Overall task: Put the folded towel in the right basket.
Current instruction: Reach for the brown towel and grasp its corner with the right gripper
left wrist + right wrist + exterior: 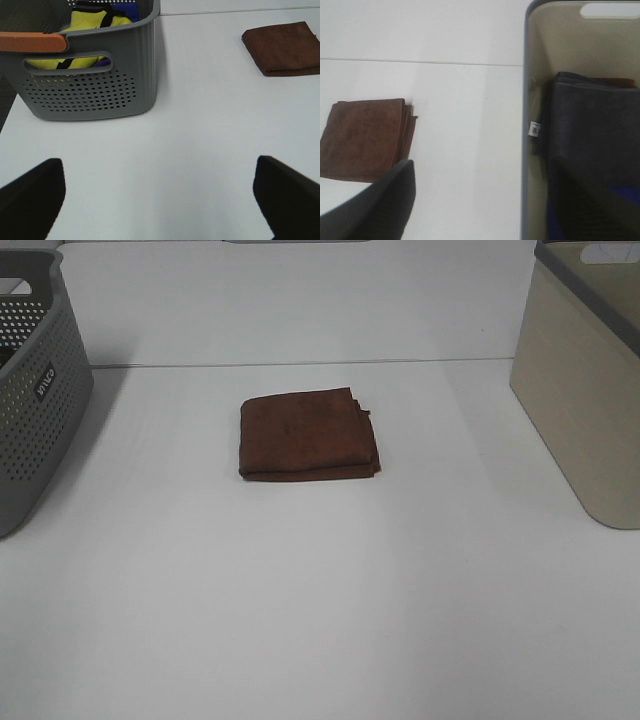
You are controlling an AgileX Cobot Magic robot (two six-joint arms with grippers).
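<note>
The folded brown towel (308, 435) lies flat on the white table, midway between the two baskets. It also shows in the left wrist view (285, 47) and the right wrist view (366, 139). The right basket (585, 390) is beige with a grey rim and holds dark folded cloth (592, 130). Neither gripper shows in the exterior high view. My left gripper (160, 210) is open and empty over bare table, well short of the towel. My right gripper (480, 215) is open and empty, straddling the beige basket's near wall (526, 150), with the towel to one side.
A grey perforated basket (30, 390) stands at the table's left edge, holding yellow and blue items (92, 22). An orange handle (32, 42) shows on its rim. A seam (300, 363) runs across the table behind the towel.
</note>
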